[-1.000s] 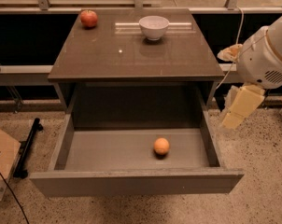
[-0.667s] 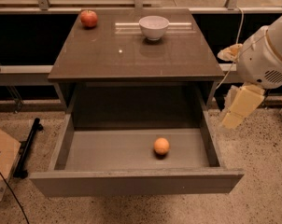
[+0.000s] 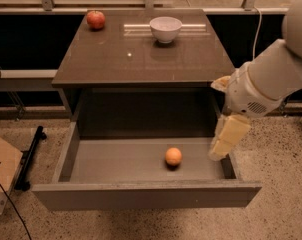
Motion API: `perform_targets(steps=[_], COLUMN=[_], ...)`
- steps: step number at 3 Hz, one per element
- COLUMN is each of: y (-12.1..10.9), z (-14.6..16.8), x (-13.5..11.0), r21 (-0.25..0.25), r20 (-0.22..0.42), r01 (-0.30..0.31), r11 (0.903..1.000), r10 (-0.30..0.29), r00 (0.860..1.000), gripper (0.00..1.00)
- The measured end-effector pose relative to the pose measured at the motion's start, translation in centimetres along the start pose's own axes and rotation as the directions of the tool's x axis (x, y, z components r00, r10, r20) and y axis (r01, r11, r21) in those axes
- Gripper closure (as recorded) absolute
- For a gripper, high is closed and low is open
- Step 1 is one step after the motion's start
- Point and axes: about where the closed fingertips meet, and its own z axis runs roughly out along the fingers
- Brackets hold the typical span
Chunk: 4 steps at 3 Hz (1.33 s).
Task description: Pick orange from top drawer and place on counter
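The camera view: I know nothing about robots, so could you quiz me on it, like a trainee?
1. True or false: the orange lies in the open top drawer.
2. What shares the counter with the red apple? A) a white bowl B) a mug C) a plate
3. Where is the gripper relative to the orange?

Key: 1 true. 2 A. 3 To the orange's right in the picture, by the drawer's right wall, not touching it.

A lab, it seems (terrazzo floor [image 3: 278, 206], lone cabinet [image 3: 146, 115]), hand [image 3: 217, 154] at top drawer's [image 3: 141, 196] right wall.
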Motion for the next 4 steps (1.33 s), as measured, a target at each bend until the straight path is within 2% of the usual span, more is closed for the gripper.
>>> perform_targets(steps=[2,3,4], y=[-0.5,-0.5,-0.8], z=[7.1,7.3,8.7], x=[0.0,-0.1,-1.3], r21=[-0.034,-0.031,-0.003], r20=[0.051,0.054,0.08], r01=[-0.055,-0.048,-0.003], r11=[0.9979,0.9984,1.0], r10=[0.056,0.049,0.004], r00=[0.997,0.997,0.997], gripper=[0.0,0.0,0.0])
